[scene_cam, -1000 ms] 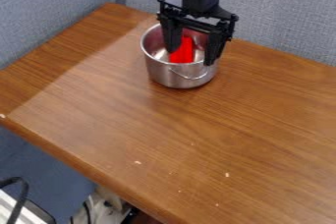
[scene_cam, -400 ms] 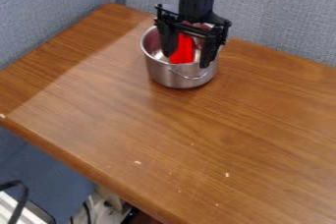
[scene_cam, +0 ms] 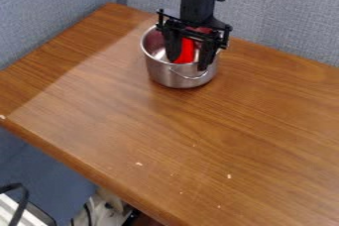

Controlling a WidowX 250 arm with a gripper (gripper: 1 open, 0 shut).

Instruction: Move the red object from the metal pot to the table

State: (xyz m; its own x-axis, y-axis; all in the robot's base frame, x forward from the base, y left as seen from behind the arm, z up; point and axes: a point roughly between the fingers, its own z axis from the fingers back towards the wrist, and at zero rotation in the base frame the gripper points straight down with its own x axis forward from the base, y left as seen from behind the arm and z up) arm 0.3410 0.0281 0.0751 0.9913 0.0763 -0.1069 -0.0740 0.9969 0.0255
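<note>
The table [scene_cam: 146, 121] fills the near and middle ground, a glossy brown wood-grain top with a rounded edge on its near left side. Toward its far side, a little right of centre, stands the metal pot [scene_cam: 176, 71], round and shiny with short straight walls. The red object [scene_cam: 189, 51] sits inside the pot, upright between the black fingers [scene_cam: 169, 42] of the gripper [scene_cam: 189, 52]. The gripper points straight down into the pot, its jaws set close on either side of the red object; whether they actually clamp it cannot be told. Behind the table rises a grey-blue wall [scene_cam: 284, 12].
</note>
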